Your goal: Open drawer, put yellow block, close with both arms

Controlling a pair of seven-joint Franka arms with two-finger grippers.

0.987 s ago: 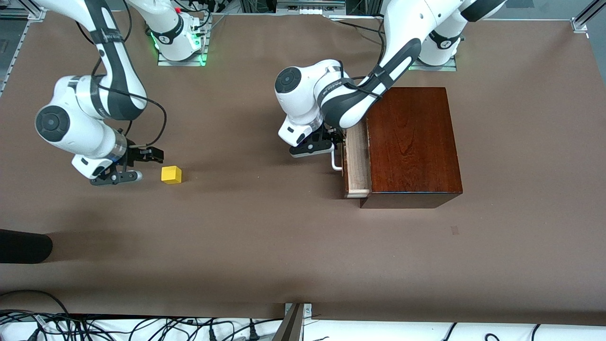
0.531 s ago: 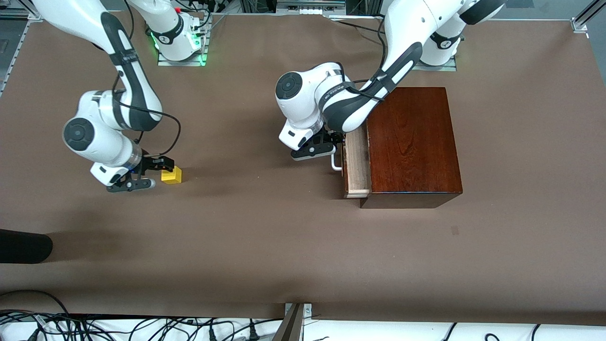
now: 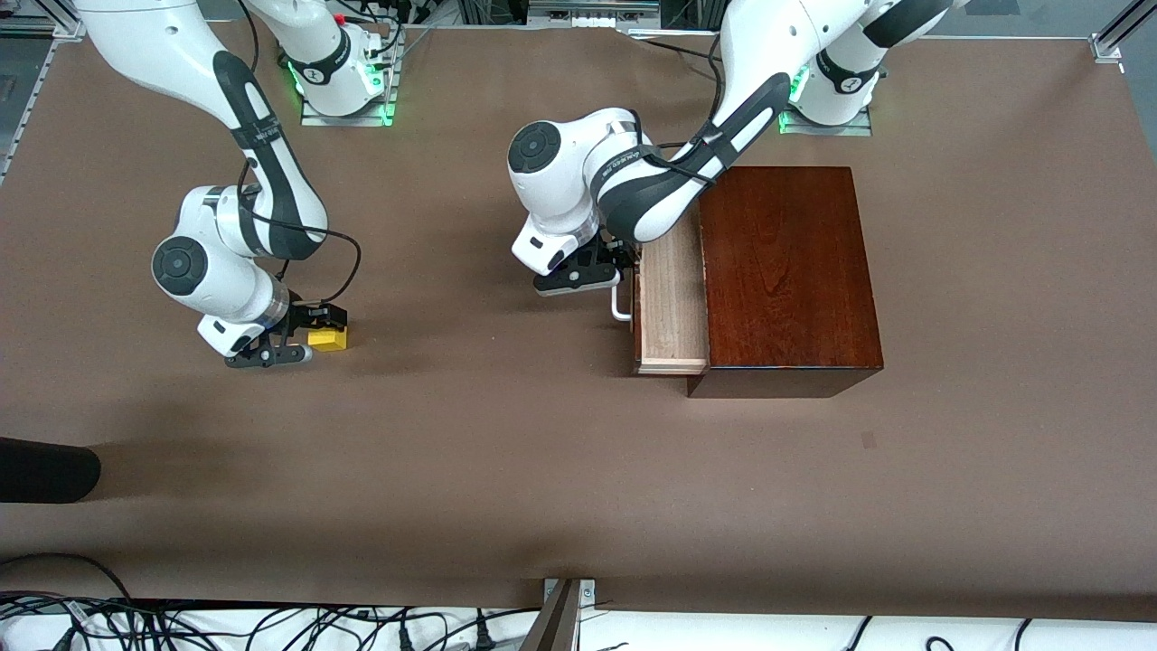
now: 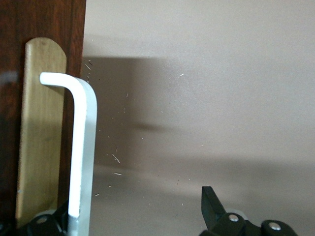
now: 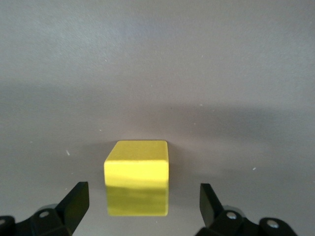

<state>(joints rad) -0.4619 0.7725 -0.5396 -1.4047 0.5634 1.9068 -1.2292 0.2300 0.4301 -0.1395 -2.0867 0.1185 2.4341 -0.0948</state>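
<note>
The yellow block (image 3: 328,339) (image 5: 137,184) lies on the brown table toward the right arm's end. My right gripper (image 3: 303,336) (image 5: 142,191) is above it and open, its fingers not yet around it, with a gap on both sides. The drawer (image 3: 671,298) of pale wood stands partly pulled out of the mahogany box (image 3: 786,271), toward the right arm's end. My left gripper (image 3: 598,271) (image 4: 133,209) is open at the white loop handle (image 3: 620,306) (image 4: 82,147). The handle's bar sits just inside one finger (image 4: 47,223); the other finger (image 4: 210,204) is far from it.
A black object (image 3: 45,470) pokes in over the table at the right arm's end, nearer the front camera. Cables (image 3: 226,624) run along the table's near edge. Bare brown table (image 3: 470,425) lies between the block and the box.
My right gripper has moved in from beside the block and is now above it. My left gripper has moved toward the right arm's end with the handle, and the drawer has slid farther out.
</note>
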